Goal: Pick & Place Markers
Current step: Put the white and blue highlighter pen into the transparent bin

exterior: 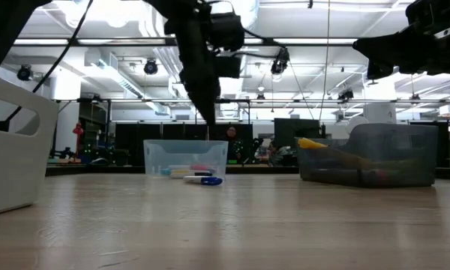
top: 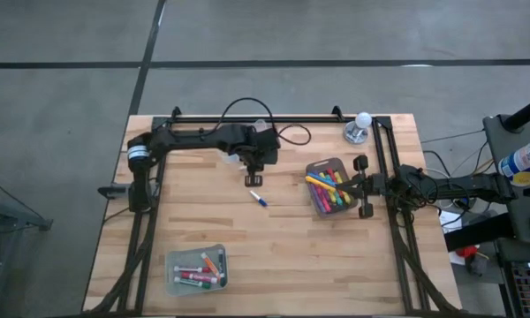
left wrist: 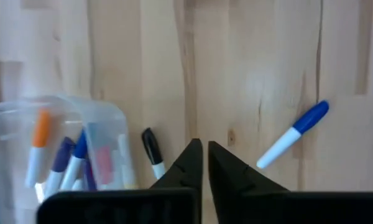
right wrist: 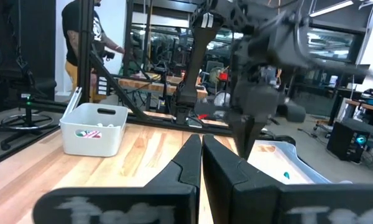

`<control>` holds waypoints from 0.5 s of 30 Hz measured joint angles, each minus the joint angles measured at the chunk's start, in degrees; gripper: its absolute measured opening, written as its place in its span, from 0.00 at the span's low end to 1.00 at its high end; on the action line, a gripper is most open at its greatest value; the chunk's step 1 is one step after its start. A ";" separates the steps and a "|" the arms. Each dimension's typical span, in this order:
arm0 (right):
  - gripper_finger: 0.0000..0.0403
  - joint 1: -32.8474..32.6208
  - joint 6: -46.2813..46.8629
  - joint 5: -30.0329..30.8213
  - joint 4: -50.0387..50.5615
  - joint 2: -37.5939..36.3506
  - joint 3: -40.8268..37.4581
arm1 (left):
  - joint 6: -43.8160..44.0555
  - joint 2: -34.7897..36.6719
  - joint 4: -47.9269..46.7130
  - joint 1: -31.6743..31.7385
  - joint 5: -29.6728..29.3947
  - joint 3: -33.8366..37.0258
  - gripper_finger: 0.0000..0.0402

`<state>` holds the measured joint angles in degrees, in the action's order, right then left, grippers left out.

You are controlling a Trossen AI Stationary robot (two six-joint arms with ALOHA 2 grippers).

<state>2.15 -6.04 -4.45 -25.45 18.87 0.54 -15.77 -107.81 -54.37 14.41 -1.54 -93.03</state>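
Markers (top: 328,189) are piled in the grey bin (top: 311,168) at right; more lie in the clear bin (top: 171,261) near left. One blue marker (top: 259,199) lies loose mid-table. Left gripper (top: 255,180), clenched and empty, is held above it. Right gripper (top: 346,186), clenched, is parked by the grey bin.

The left arm reaches from its base at the table's left edge along the far side toward the middle, its wrist bent so the left gripper (top: 254,179) points down at the tabletop. In the low view it hangs above the surface without touching it, and the left wrist view shows its two dark fingers (left wrist: 185,167) drawn together with only a thin slit between them, holding nothing. The right arm is stretched out high above the table from the right side, its right gripper (right wrist: 201,163) pointing inward toward the centre, fingers pressed together and empty
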 joint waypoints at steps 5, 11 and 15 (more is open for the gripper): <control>0.02 -0.01 -0.03 -0.02 0.02 0.00 0.00 | -3.09 -0.02 4.34 -0.48 0.39 5.89 0.17; 0.02 0.00 -0.11 -0.02 0.02 0.00 0.00 | -5.78 -0.02 9.84 -2.73 0.54 13.50 0.27; 0.02 -0.01 -0.10 0.00 0.02 0.00 0.00 | -8.23 -0.04 12.69 -5.17 0.56 17.68 0.27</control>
<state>2.14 -6.15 -4.45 -25.43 18.87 0.54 -24.00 -107.85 -41.67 9.25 -0.98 -75.36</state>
